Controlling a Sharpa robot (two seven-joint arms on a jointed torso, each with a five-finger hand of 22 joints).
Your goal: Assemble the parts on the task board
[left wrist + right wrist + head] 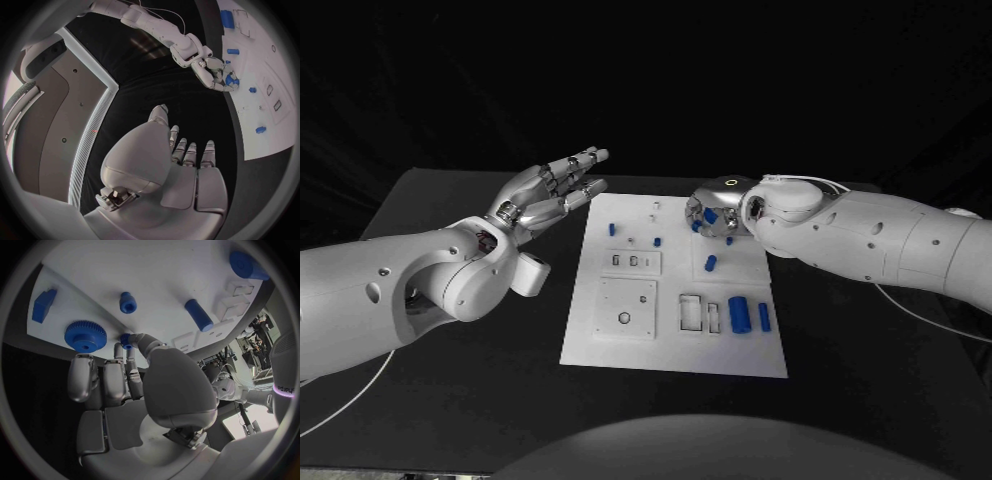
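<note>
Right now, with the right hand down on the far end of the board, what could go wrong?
The right hand is touching a small blue part close beside the blue gear; closing or lifting could nudge the gear. How firmly it grips is unclear, so the part may slip. The left hand hovers off the task board, which could shift under a push.

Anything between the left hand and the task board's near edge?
No: the head view shows bare black table between the left hand and the task board.
</note>
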